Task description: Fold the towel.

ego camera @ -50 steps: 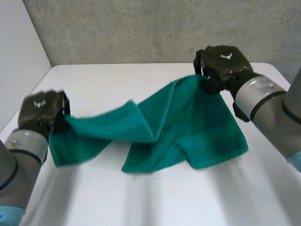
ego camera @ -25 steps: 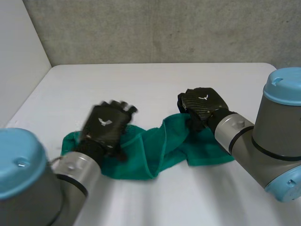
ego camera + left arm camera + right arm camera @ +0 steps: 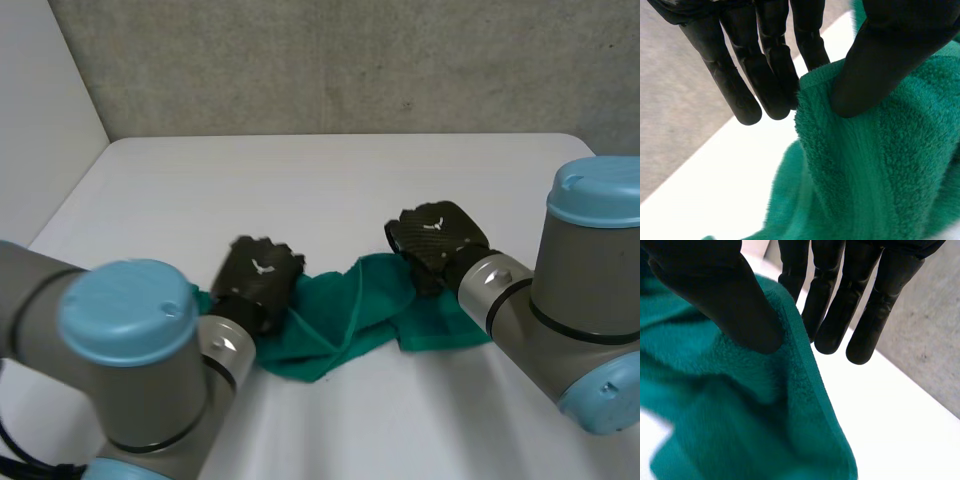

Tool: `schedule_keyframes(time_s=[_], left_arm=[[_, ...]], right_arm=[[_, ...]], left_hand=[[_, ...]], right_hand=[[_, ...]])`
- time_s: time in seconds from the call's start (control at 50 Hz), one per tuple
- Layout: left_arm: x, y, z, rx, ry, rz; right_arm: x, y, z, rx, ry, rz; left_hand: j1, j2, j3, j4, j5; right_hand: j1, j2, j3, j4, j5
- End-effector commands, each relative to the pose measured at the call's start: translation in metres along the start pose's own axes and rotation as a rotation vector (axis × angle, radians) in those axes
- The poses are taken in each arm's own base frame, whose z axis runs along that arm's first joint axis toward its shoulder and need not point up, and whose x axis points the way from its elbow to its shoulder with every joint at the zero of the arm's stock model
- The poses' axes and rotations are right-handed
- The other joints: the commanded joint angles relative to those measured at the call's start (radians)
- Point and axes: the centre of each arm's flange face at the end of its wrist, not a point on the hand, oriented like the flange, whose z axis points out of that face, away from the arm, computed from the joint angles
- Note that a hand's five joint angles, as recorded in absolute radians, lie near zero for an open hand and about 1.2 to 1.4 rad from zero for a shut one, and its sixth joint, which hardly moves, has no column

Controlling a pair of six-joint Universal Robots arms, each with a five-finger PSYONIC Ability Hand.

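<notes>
The left robot hand [image 3: 258, 282] and right robot hand [image 3: 436, 240] are each pinching the towel [image 3: 350, 305] edge.
Cloth bunching between them is risking a crooked fold.

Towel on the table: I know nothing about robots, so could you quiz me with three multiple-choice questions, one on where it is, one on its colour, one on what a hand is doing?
1. Where is the towel?
A) bunched on the white table, a hand at each end
B) hanging off the table's edge
C) spread flat at the far corner

2. Its colour?
A) white
B) green
C) grey

3. The left hand is
A) open above the towel
B) pinching the towel's edge
C) flat on bare table

Answers: 1 A, the head view shows it crumpled between the left hand and right hand; 2 B, green in every view; 3 B, its wrist view shows the thumb pressing cloth against the fingers.
</notes>
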Motion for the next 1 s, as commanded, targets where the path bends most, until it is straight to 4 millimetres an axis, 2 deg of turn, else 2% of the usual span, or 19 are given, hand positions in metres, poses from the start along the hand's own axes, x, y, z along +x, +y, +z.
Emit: schedule_keyframes(time_s=[0.02,0.14,0.2,0.26,0.28,0.32,0.34,0.36,0.4,0.44,0.5,0.56,0.64,0.76,0.8,0.82,0.9,0.94,1.0], left_arm=[[-0.031,0.005,-0.006,-0.027,-0.091,-0.003],[-0.055,0.032,0.021,-0.112,-0.157,-0.019],[-0.064,0.023,0.037,-0.073,-0.187,-0.021],[-0.079,-0.009,0.057,0.044,-0.24,-0.012],[-0.09,-0.034,0.065,0.134,-0.28,-0.017],[-0.104,-0.063,0.069,0.238,-0.327,-0.031],[-0.113,-0.078,0.07,0.295,-0.358,-0.04],[-0.127,-0.109,0.069,0.42,-0.412,-0.057],[-0.143,-0.142,0.061,0.558,-0.471,-0.076],[-0.163,-0.179,0.043,0.747,-0.556,-0.106],[-0.182,-0.201,0.026,0.883,-0.641,-0.125],[-0.191,-0.194,0.02,0.893,-0.695,-0.13],[-0.187,-0.164,0.018,0.794,-0.687,-0.131],[-0.152,-0.086,0.013,0.55,-0.577,-0.105],[-0.138,-0.065,0.012,0.489,-0.532,-0.101],[-0.128,-0.046,0.01,0.433,-0.496,-0.098],[-0.11,-0.013,0.007,0.334,-0.439,-0.105],[-0.098,0.013,0.009,0.249,-0.404,-0.11],[-0.087,0.036,0.011,0.164,-0.371,-0.107]], right_arm=[[0.002,0.017,0.002,-0.119,0.022,-0.175],[0.002,0.016,0.011,-0.119,0.021,-0.259],[0.006,0.003,0.025,-0.067,0.039,-0.275],[0.016,-0.02,0.033,0.02,0.091,-0.276],[0.026,-0.041,0.039,0.106,0.144,-0.282],[0.036,-0.064,0.043,0.208,0.211,-0.287],[0.047,-0.088,0.046,0.323,0.292,-0.283],[0.053,-0.1,0.045,0.385,0.334,-0.277],[0.064,-0.123,0.042,0.508,0.416,-0.26],[0.078,-0.161,0.023,0.705,0.527,-0.251],[0.089,-0.192,-0.004,0.872,0.619,-0.258],[0.092,-0.198,-0.017,0.904,0.639,-0.261],[0.086,-0.183,-0.025,0.822,0.598,-0.262],[0.056,-0.119,-0.021,0.522,0.409,-0.26],[0.031,-0.071,-0.022,0.325,0.267,-0.253],[0.025,-0.059,-0.022,0.278,0.232,-0.249],[0.003,-0.016,-0.027,0.122,0.123,-0.229],[-0.011,0.018,-0.022,0.015,0.064,-0.217],[-0.015,0.035,-0.017,-0.041,0.044,-0.204]], left_hand=[[0.236,0.207,0.21,0.205,0.269],[0.236,0.207,0.21,0.205,0.269],[0.236,0.207,0.21,0.205,0.269],[0.236,0.207,0.21,0.205,0.269],[0.236,0.207,0.21,0.205,0.269],[0.236,0.207,0.21,0.205,0.269],[0.236,0.207,0.21,0.205,0.269],[0.236,0.207,0.21,0.205,0.269],[0.236,0.207,0.21,0.205,0.269],[0.236,0.207,0.21,0.205,0.269],[0.236,0.207,0.21,0.205,0.269],[0.236,0.207,0.21,0.205,0.269],[0.236,0.207,0.21,0.205,0.269],[0.236,0.207,0.21,0.205,0.269],[0.236,0.207,0.21,0.205,0.269],[0.236,0.207,0.21,0.205,0.269],[0.236,0.207,0.21,0.205,0.269],[0.236,0.207,0.21,0.205,0.269],[0.236,0.207,0.21,0.205,0.269]], right_hand=[[0.409,0.219,0.22,0.208,0.235],[0.409,0.219,0.22,0.208,0.235],[0.409,0.219,0.22,0.208,0.235],[0.409,0.219,0.22,0.208,0.235],[0.409,0.219,0.22,0.208,0.235],[0.409,0.219,0.22,0.208,0.235],[0.409,0.219,0.22,0.208,0.235],[0.409,0.219,0.22,0.208,0.235],[0.409,0.219,0.22,0.208,0.235],[0.409,0.219,0.22,0.208,0.235],[0.409,0.219,0.22,0.208,0.235],[0.409,0.219,0.22,0.208,0.235],[0.409,0.219,0.22,0.208,0.235],[0.409,0.219,0.22,0.208,0.235],[0.409,0.219,0.22,0.208,0.235],[0.409,0.219,0.22,0.208,0.235],[0.409,0.219,0.22,0.208,0.235],[0.409,0.219,0.22,0.208,0.235],[0.409,0.219,0.22,0.208,0.235]])
